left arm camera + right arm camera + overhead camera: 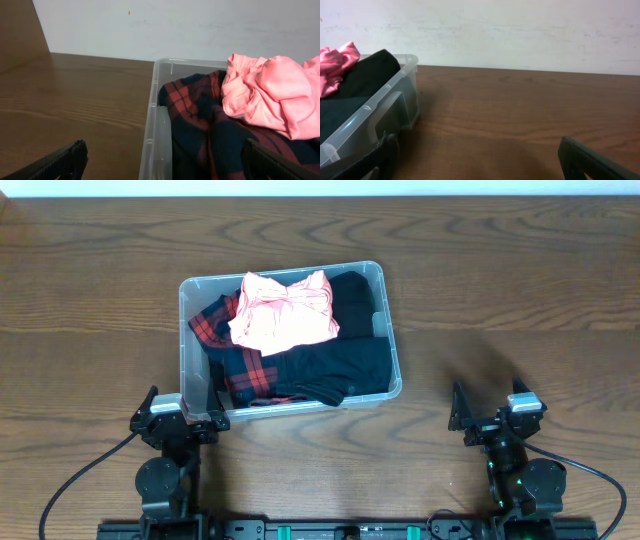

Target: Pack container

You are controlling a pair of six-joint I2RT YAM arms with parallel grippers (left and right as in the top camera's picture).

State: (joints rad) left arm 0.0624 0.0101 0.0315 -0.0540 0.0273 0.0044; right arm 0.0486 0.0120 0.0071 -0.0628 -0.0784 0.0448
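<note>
You had both arms held still above the table, jaws spread and holding nothing.

Your left gripper (183,408) sat at the container's near left corner with its fingers (59,163) wide apart; whether one of them touched the plastic could not be told. The container lay on the wooden table (520,290), towards its far side and a little left of centre. Inside it, a red-and-black plaid cloth (236,358) filled the left end, a crumpled pink cloth (285,311) lay on top towards the far side, and a black cloth (345,360) covered the right half. Your right gripper (487,396) stood well apart from the container's near right corner, above bare wood, its fingers (592,161) also wide apart.
</note>
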